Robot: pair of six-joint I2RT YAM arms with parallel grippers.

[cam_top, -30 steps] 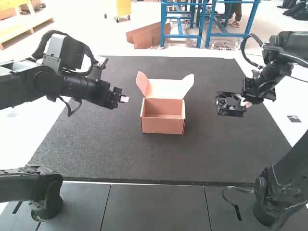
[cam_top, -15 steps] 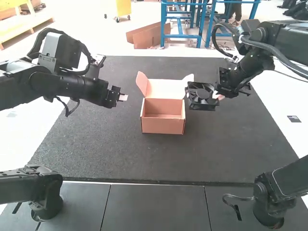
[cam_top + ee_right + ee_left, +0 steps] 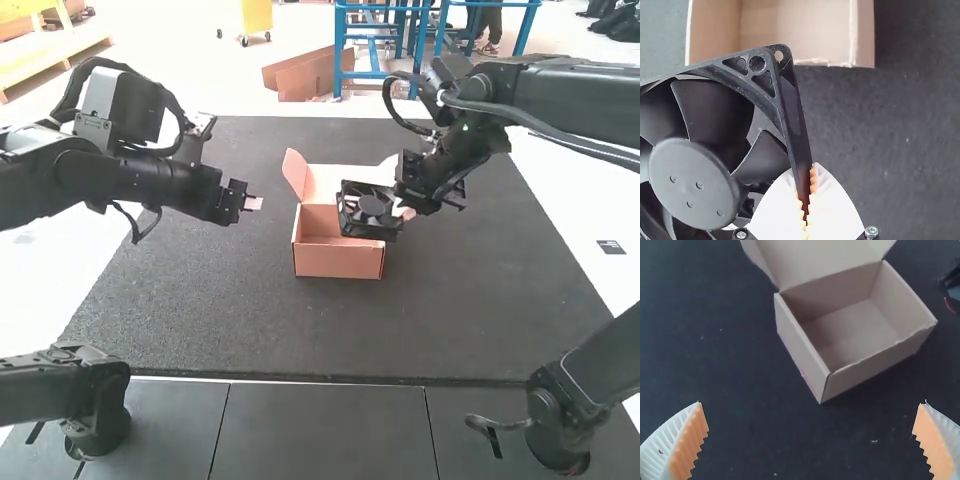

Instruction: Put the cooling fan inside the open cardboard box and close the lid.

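The right gripper [image 3: 408, 208] is pinching the frame of the black square plastic cooling fan [image 3: 366, 212] over the three o'clock rim of the open brown cardboard box [image 3: 338, 258]. The left gripper [image 3: 252, 204] is hovering spread at nine o'clock.

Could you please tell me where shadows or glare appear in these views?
High view: even light; the white table beside the black mat looks very bright, and the cardboard box casts barely any shadow. Left wrist view: the box's inner walls are gently shaded, without hard edges. Right wrist view: a faint sheen runs along the frame of the cooling fan.
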